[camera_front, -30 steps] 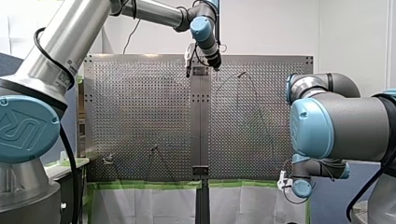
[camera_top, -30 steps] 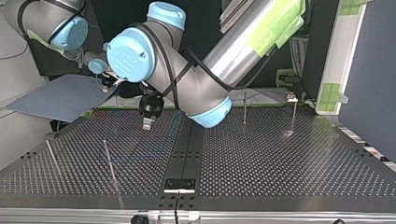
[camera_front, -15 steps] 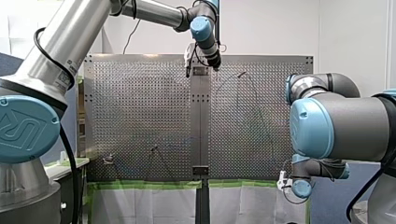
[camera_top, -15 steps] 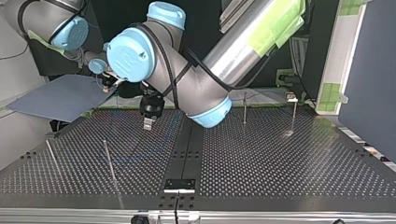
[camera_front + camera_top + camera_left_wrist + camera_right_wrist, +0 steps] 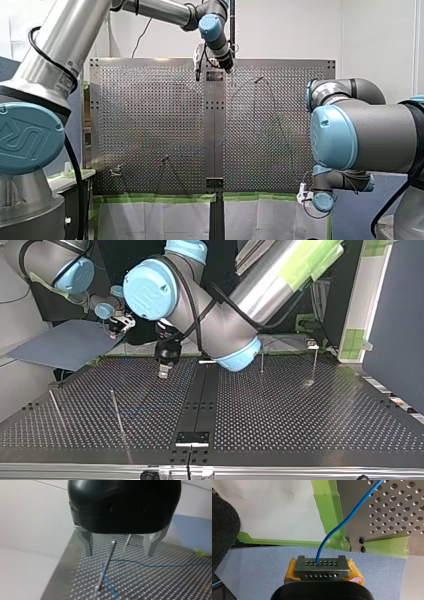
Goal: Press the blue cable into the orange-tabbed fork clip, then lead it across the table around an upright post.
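The left gripper (image 5: 118,554) hangs with its metal fingers spread wide and empty; below, between them, the blue cable (image 5: 155,566) lies on the perforated table (image 5: 175,585), bending beside a post (image 5: 106,565). The right gripper (image 5: 322,566), beyond the table's edge, is clamped on the cable

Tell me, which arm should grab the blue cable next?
Probably my left: its open fingers hang over the cable beside a post. My right fingers are off the table, shut on the cable's end.
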Controlling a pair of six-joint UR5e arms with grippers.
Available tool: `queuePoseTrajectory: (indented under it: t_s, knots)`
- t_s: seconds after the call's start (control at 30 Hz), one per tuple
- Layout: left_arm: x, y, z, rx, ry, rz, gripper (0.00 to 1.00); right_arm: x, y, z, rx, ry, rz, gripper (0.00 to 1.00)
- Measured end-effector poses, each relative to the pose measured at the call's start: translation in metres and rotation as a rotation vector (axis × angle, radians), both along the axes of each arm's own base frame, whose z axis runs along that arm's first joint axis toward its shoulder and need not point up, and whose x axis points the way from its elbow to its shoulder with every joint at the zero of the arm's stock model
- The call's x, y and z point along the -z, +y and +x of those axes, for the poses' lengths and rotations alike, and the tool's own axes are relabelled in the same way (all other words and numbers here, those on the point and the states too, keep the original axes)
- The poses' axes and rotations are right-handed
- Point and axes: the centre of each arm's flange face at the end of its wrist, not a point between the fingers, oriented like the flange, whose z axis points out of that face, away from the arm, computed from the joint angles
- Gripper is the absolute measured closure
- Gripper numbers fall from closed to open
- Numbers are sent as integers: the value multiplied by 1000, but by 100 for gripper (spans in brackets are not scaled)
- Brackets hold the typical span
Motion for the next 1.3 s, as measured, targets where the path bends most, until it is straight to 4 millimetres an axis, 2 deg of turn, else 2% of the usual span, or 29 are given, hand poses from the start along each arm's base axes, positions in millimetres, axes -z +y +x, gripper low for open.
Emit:
queuePoseTrajectory:
  t_s: [0.47,0.77,1.03,1.3]
  knots:
    - [-28,69,25,-31,-52,-238,0,0,0,2,-8,2,0,100]
    - [-40,102,30,-42,-94,-328,0,0,1,4,-11,3,0,100]
    - [-45,114,19,-45,-128,-387,0,0,1,4,-12,3,0,100]
    - [-18,115,20,-49,-122,-423,0,0,1,4,-12,3,0,100]
